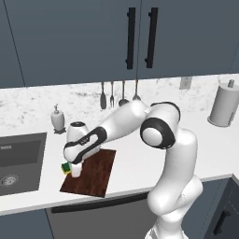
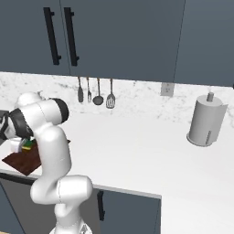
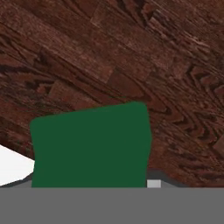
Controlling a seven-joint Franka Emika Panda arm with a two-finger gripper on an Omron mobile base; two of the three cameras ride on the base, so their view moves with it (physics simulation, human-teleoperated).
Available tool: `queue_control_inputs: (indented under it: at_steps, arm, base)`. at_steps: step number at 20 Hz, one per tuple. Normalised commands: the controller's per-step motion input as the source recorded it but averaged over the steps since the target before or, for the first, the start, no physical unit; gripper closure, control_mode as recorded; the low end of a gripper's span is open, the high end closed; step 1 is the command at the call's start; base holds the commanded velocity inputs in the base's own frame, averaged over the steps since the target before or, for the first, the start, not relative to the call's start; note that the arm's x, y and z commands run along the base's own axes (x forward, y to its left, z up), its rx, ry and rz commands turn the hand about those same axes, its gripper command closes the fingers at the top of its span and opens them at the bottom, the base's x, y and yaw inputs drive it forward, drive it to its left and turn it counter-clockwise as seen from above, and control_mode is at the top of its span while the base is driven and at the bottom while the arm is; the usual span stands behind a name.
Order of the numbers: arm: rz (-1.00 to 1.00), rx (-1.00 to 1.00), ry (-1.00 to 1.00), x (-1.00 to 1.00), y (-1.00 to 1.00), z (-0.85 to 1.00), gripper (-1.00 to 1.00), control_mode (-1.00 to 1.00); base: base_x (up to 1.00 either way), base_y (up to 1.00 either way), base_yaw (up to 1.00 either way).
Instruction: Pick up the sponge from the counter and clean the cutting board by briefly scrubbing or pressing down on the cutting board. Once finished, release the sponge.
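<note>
sponge: dark green top, yellow layer beneath, lying on board's left edge
cutting board: dark reddish-brown, streaky grain
hand: at the sponge; holding it between the fingers

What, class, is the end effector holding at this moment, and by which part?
The sponge, by its sides. The end effector is down at the sponge on the cutting board's left edge.

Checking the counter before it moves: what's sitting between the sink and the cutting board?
In the left base view, the sponge at the board's left edge, under the hand; otherwise bare counter up to the sink.
</note>
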Motion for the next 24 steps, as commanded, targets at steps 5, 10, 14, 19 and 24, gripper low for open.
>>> queue_control_inputs:
  at_steps: [5, 10, 14, 19, 24]
  arm:
    - [-0.10, -0.01, 0.09, -1.00, 0.32, 0.00, 1.00, -1.00]
    - [-0.12, -0.04, 0.18, -0.95, 0.36, -0.27, 1.00, -1.00]
    - [-0.11, -0.01, 0.10, -1.00, 0.25, -0.17, 1.00, -1.00]
    - [-0.10, 0.00, 0.00, -1.00, 0.13, -0.09, 1.00, -1.00]
    - [-0.11, -0.01, 0.00, -0.62, 0.01, 0.29, 1.00, -1.00]
  base:
    - [0.00, 0.00, 0.00]
    - [0.00, 0.00, 0.00]
    - [0.00, 0.00, 0.00]
    - [0.00, 0.00, 0.00]
    - [0.00, 0.00, 0.00]
